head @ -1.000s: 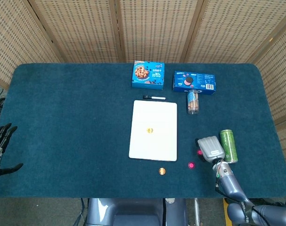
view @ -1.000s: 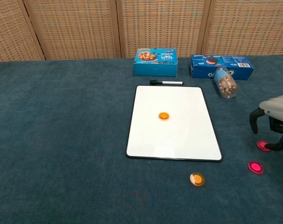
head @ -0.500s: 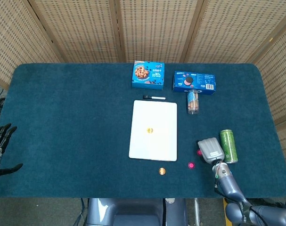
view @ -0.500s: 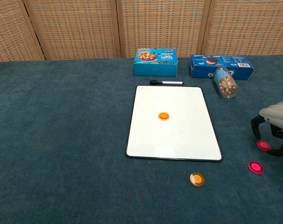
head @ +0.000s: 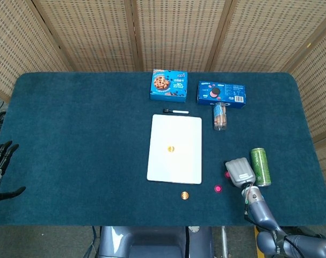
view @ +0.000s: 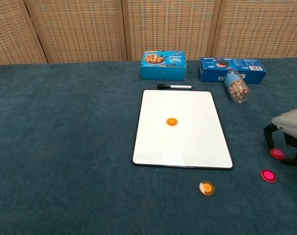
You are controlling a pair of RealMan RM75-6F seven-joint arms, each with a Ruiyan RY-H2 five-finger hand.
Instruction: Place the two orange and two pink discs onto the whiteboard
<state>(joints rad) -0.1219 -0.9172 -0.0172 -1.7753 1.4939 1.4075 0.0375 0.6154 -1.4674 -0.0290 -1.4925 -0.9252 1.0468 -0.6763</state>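
While right hand (view: 288, 138) fingers arch, not gripping, over a glossy round pink disc (view: 277, 153)

Bare cloth left of whiteboard (view: 182, 129); green can (head: 260, 166) close beside right hand (head: 240, 171)

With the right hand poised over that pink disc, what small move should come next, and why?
Probably close the fingers of the right robot hand on the pink disc beneath it. Its fingers arch over that disc, apparently not yet gripping. Only one orange disc lies on the whiteboard.
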